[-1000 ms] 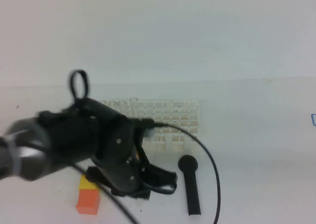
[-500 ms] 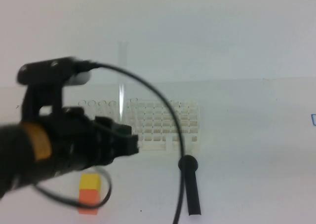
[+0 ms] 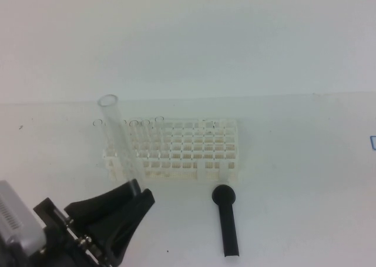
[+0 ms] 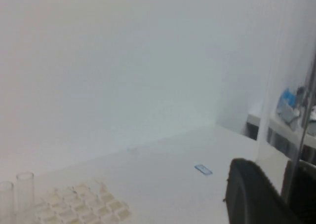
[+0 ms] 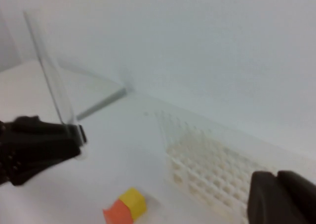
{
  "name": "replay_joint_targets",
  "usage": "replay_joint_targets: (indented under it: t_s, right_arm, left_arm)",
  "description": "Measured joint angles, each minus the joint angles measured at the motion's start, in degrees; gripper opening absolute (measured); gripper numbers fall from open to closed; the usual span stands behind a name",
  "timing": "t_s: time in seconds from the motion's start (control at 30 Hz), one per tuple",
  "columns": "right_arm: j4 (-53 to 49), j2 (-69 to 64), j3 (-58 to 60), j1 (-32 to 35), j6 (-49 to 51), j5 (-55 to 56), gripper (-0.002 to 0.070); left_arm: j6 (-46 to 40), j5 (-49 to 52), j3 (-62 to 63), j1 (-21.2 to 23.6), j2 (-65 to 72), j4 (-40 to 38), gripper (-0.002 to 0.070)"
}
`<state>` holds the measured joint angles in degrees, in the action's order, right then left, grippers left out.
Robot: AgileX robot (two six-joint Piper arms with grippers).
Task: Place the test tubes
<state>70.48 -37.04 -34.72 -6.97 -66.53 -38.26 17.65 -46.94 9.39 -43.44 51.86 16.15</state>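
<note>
Left gripper [image 3: 141,192] low at near left of the white table [image 3: 305,161], clamped on the base of a clear test tube [image 3: 119,139], held near upright and seen across the left end of the white rack [image 3: 188,150]. Black rod [image 3: 227,221] lies just before the rack. Seated tubes [image 3: 134,126] along the rack's far left. Right gripper [image 5: 277,184] outside the high view; grip cannot be told. Plain white wall [image 3: 188,32] behind.

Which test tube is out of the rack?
The tube in the left gripper, tilted near the rack; other tubes sit slotted. Right gripper sits outside the high view.
</note>
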Motion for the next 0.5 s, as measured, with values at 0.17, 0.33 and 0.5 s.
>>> replay_joint_targets:
  t_s: [0.17, 0.33, 0.5]
  right_arm:
    - [15.04, -4.37, 0.00, -1.55, -16.01, -4.84, 0.0258]
    - [19.23, -11.88, -1.96, -6.56, -21.38, -8.60, 0.0471]
    - [21.25, -20.41, -7.58, -15.77, -25.68, -7.99, 0.0503]
  left_arm:
    - [-4.48, -10.76, -2.12, 0.00, 3.25, -3.63, 0.0111]
    - [-4.48, -16.19, -2.12, 0.00, 7.94, -4.07, 0.0111]
    - [-4.48, -21.41, -2.12, 0.00, 13.25, -4.12, 0.0111]
